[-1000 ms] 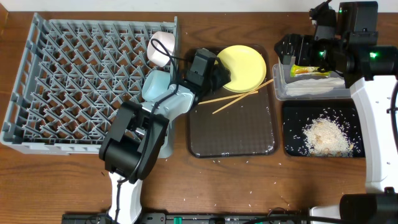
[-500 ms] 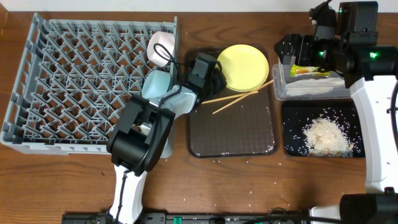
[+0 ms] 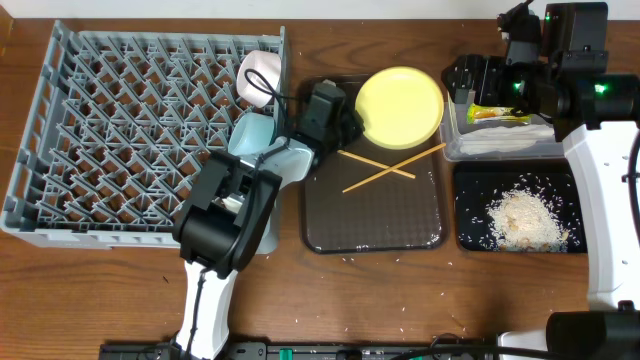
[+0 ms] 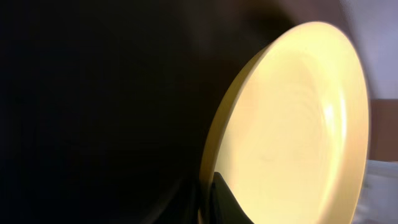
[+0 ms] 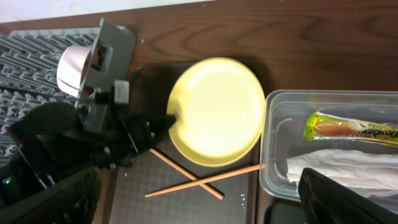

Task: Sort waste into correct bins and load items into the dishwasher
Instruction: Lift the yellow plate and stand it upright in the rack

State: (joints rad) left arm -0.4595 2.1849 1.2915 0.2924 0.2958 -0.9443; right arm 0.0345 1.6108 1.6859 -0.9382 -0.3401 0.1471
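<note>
My left gripper (image 3: 352,122) is shut on the left rim of the round yellow plate (image 3: 400,106), at the brown tray's far end; the left wrist view shows the plate (image 4: 292,124) edge-on in the closed jaws. Two wooden chopsticks (image 3: 385,165) lie crossed on the tray. A white cup (image 3: 258,78) sits in the grey dish rack (image 3: 130,120), with a light blue bowl (image 3: 252,135) and a white bowl (image 3: 292,160) at its right edge. My right gripper (image 3: 468,82) hangs open and empty over the clear tub (image 3: 455,148), which holds the wrapper (image 5: 351,127) and napkin (image 5: 336,165).
The black tray (image 3: 470,180) at the right holds a pile of rice (image 3: 522,218). The dark brown serving tray (image 3: 375,215) lies in the middle. Stray rice grains dot the table's front. The left arm's body (image 3: 225,215) stands over the rack's near right corner.
My left gripper closed on the plate's rim and shifted the plate slightly to the right. The chopsticks slid off it and now lie crossed on the tray. The right arm stayed still.
</note>
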